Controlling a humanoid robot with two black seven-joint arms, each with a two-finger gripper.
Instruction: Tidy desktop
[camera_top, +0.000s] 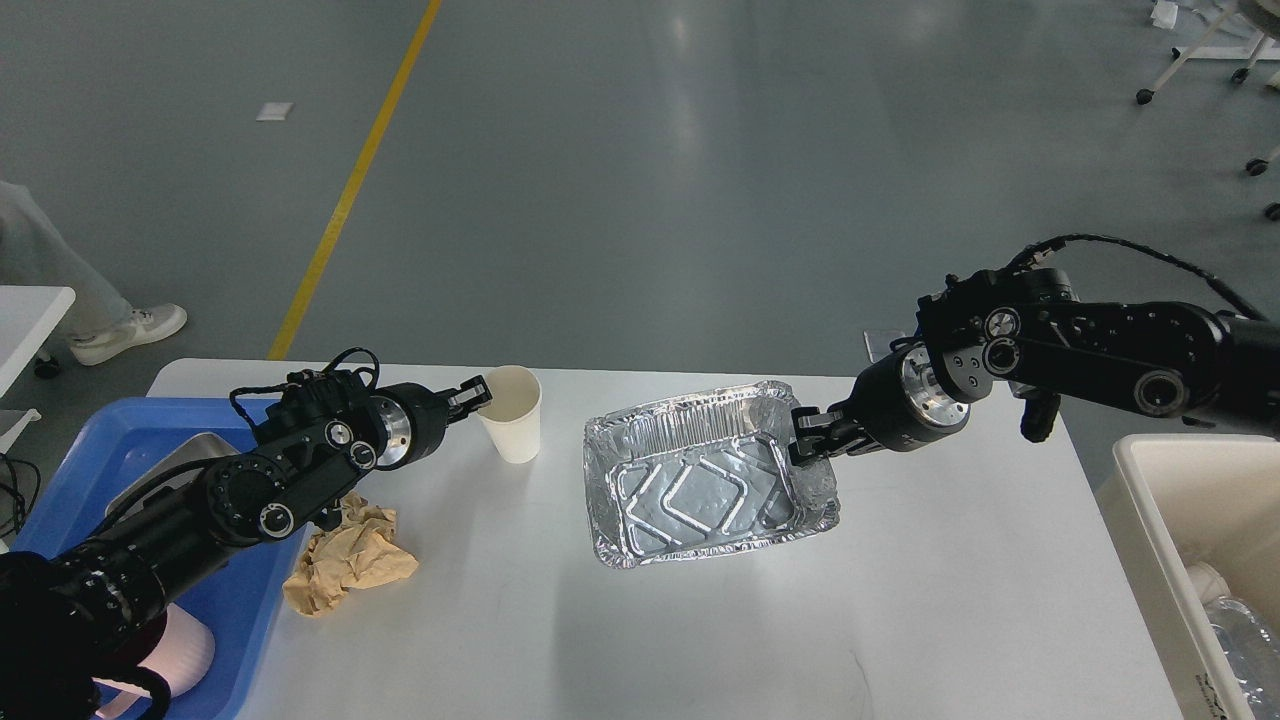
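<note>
While the right gripper pinches the foil tray by its right rim, the left gripper clamps the paper cup lip; lifting the cup off the desktop looks next.

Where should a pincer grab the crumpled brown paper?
Take the crumpled brown paper from straight above, pinching one of its raised folds near the middle. It lies low and flat on the desktop, so there is no side wall to grip, and the blue tray crowds its left edge.
</note>
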